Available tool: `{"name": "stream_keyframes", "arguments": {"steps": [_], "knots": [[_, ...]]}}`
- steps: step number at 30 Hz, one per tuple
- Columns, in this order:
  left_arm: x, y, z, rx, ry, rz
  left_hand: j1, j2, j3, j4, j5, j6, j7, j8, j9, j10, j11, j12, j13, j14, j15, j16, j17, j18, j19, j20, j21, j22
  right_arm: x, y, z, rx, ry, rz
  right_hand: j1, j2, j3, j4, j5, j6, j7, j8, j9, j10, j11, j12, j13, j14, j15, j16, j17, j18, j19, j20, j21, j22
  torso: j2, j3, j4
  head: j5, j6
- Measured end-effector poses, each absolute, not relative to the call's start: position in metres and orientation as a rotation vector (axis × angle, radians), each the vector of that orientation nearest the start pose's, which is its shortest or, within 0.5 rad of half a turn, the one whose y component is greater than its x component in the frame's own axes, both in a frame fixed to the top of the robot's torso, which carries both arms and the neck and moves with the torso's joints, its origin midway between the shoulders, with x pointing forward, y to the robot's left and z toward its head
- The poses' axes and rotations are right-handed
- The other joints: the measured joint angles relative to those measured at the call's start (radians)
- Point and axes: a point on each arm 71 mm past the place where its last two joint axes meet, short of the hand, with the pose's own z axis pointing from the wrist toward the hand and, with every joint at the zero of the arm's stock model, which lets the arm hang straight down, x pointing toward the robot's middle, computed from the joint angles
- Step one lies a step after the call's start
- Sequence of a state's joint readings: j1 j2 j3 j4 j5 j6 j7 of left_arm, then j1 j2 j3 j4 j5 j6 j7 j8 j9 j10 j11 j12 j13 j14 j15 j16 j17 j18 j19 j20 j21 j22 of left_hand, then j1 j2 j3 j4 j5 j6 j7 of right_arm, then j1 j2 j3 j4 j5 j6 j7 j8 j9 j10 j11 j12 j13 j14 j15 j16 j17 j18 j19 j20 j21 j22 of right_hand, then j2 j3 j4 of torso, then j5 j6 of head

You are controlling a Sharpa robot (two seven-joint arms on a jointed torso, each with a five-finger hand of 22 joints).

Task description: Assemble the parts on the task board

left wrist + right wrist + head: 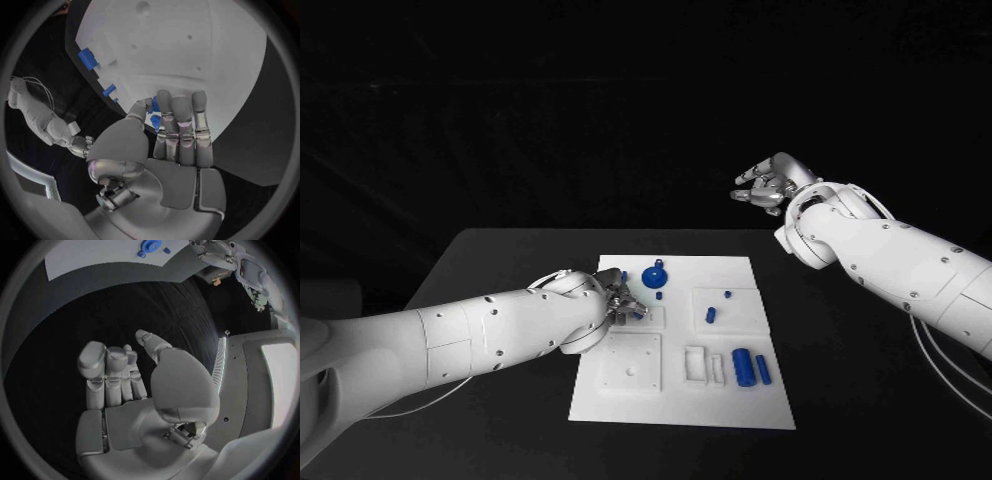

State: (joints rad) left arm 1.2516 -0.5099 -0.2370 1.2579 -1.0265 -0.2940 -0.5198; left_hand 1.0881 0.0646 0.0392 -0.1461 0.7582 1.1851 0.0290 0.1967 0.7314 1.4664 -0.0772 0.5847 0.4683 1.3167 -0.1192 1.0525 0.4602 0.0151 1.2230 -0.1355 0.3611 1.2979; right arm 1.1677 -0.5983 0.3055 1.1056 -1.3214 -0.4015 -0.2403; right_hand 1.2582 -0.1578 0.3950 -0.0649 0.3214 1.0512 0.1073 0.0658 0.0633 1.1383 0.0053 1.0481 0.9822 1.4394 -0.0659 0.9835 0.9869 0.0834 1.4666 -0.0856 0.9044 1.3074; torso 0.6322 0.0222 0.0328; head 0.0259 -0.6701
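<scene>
The white task board [678, 400] lies in the middle of the black table. My left hand [620, 300] is low over the board's left part; in its wrist view a small blue part [154, 121] sits between the thumb and the nearest finger of that hand [169, 145], apparently pinched. A round blue part with a loop [656, 277] stands at the board's far side. Two small blue parts [711, 314] lie right of centre. A blue cylinder [743, 366] and a thin blue pin [763, 369] lie near right. My right hand [769, 186] is raised beyond the table's far edge, holding nothing.
The board has a square recessed plate [632, 365] at near left and narrow slots [697, 364] beside the cylinder. Bare black table [502, 260] surrounds the board. The right wrist view shows the board's edge [94, 257] and the round blue part [149, 246] far off.
</scene>
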Motion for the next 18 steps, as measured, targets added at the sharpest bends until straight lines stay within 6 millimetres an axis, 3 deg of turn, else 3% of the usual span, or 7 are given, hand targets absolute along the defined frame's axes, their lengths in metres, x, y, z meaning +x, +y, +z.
{"name": "stream_keyframes", "arguments": {"steps": [10,18], "knots": [[0.5102,0.1378,-0.2601,-0.329,2.079,-0.377,0.0,0.0,0.003,0.003,0.005,-0.001,-0.001,0.0,0.008,-0.001,0.002,0.0,0.0,0.0,0.0,0.0,0.0,0.0,0.008,0.001,-0.023,0.01,0.5861,-0.2325,-0.1173,0.426,1.423,0.551,0.0,0.0,0.0,0.0,0.0,0.0,0.0,0.0,0.0,0.0,0.0,0.0,0.0,0.0,0.0,0.0,0.0,0.0,0.0,0.0,0.0,0.0,0.0,-0.0001,0.0013,0.001,-0.001],[0.5096,0.1387,-0.2608,-0.327,2.089,-0.372,0.0,0.0,0.003,0.003,0.012,-0.001,-0.001,0.0,0.041,0.0,0.003,0.0,0.0,0.0,0.0,0.0,0.0,0.0,0.008,0.001,-0.023,0.01,0.5863,-0.2331,-0.1176,0.428,1.423,0.549,0.0,0.0,0.0,0.0,0.0,0.0,0.0,0.0,0.0,0.0,0.0,0.0,0.0,0.0,0.0,0.0,0.0,0.0,0.0,0.0,0.0,0.0,0.0,-0.0013,0.0015,0.003,-0.002]]}}
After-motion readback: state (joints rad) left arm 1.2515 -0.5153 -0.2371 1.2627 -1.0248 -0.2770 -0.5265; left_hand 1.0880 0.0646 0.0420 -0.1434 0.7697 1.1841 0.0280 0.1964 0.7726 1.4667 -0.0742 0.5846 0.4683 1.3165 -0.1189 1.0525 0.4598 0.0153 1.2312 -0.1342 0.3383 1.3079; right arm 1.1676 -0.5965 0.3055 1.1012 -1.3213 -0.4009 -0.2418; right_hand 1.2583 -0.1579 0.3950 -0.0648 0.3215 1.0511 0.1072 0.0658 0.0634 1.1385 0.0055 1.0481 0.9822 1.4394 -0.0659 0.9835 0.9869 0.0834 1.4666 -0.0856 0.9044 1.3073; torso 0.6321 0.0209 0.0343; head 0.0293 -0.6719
